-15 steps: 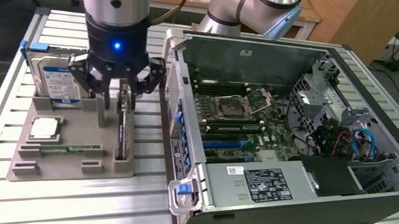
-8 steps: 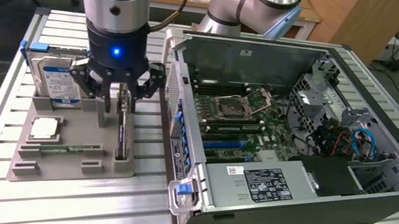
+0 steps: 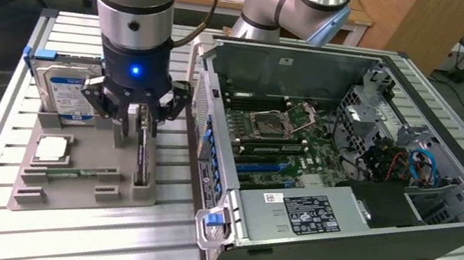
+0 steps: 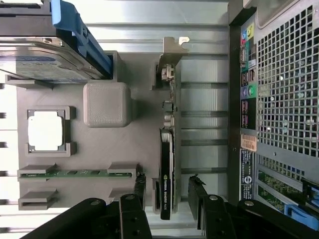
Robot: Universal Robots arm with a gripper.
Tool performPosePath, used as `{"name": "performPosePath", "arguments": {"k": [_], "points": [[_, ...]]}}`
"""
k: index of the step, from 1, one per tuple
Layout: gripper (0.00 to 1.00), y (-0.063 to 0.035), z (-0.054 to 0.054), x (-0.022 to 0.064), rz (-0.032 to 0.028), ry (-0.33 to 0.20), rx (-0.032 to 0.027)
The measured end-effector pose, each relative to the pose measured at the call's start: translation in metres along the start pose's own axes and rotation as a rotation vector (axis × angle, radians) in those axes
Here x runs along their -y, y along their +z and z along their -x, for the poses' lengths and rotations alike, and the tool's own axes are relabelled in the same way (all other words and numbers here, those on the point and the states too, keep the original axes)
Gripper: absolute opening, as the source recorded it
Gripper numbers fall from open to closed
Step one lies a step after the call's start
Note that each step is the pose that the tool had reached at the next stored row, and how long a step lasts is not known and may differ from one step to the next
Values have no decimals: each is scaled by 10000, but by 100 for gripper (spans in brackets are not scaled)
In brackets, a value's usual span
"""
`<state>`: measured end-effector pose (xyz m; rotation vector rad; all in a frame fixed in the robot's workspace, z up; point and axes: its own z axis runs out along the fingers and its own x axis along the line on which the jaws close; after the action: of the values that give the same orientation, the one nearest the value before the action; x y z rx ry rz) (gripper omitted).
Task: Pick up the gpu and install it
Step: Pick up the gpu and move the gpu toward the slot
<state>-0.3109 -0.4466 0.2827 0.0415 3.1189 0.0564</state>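
Grey tray (image 4: 144, 147) holds hard drive (image 4: 40, 64), upright gpu (image 4: 166, 149); pincer (image 4: 168, 183) spread apart astride gpu.

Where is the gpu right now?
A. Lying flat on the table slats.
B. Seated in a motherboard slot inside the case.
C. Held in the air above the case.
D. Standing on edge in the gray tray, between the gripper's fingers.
D: the gpu stands on edge in its slot of the gray tray, and the open gripper straddles it with a gap on each side.
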Motion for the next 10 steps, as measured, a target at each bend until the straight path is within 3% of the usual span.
{"name": "performPosePath", "arguments": {"k": [10], "points": [[47, 183, -4, 7, 0, 1, -1]]}}
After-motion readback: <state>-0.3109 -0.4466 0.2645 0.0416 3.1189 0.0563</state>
